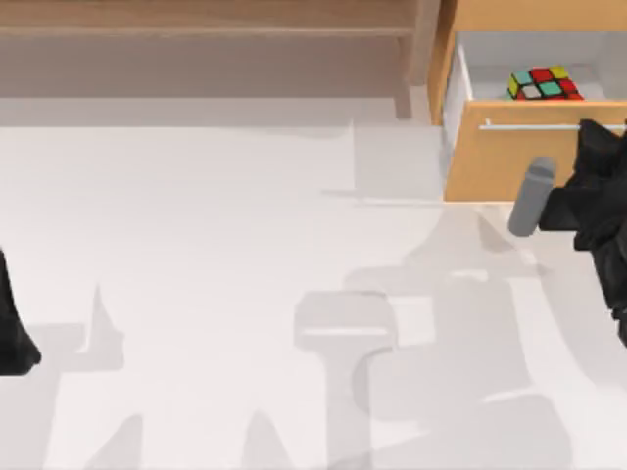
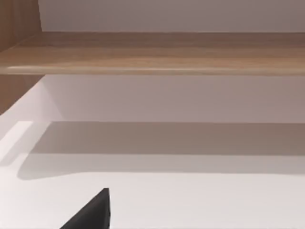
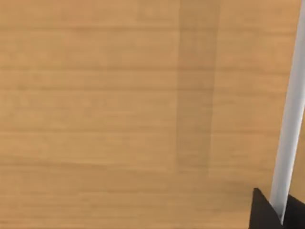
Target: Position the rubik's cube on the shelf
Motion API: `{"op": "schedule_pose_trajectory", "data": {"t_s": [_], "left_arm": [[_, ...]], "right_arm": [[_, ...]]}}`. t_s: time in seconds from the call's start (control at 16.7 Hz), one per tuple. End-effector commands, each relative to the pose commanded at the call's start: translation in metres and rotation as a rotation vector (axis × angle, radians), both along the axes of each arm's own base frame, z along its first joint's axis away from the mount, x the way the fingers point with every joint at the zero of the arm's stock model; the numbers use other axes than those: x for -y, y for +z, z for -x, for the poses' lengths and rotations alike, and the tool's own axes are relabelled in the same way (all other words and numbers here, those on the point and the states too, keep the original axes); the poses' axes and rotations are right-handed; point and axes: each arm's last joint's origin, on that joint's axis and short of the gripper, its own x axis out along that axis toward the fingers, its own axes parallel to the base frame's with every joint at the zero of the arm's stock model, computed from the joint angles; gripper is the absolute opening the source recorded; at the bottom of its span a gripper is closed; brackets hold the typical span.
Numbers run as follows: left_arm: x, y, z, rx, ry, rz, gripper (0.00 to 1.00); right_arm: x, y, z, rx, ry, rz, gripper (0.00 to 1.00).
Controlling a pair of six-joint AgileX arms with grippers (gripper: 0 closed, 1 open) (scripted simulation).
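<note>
The rubik's cube (image 1: 545, 84) lies inside the open drawer (image 1: 534, 147) at the far right corner of the tabletop (image 1: 216, 274), resting on the drawer's pale floor just behind the orange-wood front panel, with red, green, yellow and white stickers showing on its upper face. A thin silver handle (image 1: 549, 126) runs along the top of that front panel; in the right wrist view the same handle (image 3: 288, 129) appears as a pale bar crossing close over the wood grain of the panel (image 3: 119, 114). The right gripper (image 1: 600, 147) sits at the right end of the drawer front, right at the handle, and dark finger tips (image 3: 263, 212) flank the bar on either side in the right wrist view, so the fingers look closed around the handle. A grey cylindrical part of the right arm (image 1: 530, 196) juts out just in front of the drawer. The shelf (image 1: 206, 24) stretches along the far edge of the tabletop to the left of the drawer, its upright side post (image 1: 419, 54) just beside the drawer; its flat board (image 2: 157, 52) also spans the left wrist view. The left arm (image 1: 12, 328) is parked at the left edge of the tabletop; I cannot tell whether its fingers are open or closed.
</note>
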Motion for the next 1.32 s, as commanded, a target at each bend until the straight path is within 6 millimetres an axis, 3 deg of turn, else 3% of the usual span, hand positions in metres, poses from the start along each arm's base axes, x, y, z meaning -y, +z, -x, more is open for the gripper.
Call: {"op": "schedule_pose_trajectory", "data": {"t_s": [0.48, 0.84, 1.14, 1.32], "left_arm": [[0.000, 0.000, 0.000, 0.000, 0.000, 0.000, 1.00], [0.000, 0.000, 0.000, 0.000, 0.000, 0.000, 1.00], [0.000, 0.000, 0.000, 0.000, 0.000, 0.000, 1.00], [0.000, 0.000, 0.000, 0.000, 0.000, 0.000, 1.00]], "right_arm": [[-0.001, 0.003, 0.012, 0.015, -0.003, 0.002, 0.00], [0.000, 0.001, 0.065, 0.005, -0.005, 0.003, 0.00], [-0.001, 0.003, 0.071, 0.012, -0.004, -0.001, 0.00], [-0.001, 0.003, 0.071, 0.012, -0.004, -0.001, 0.23]]}}
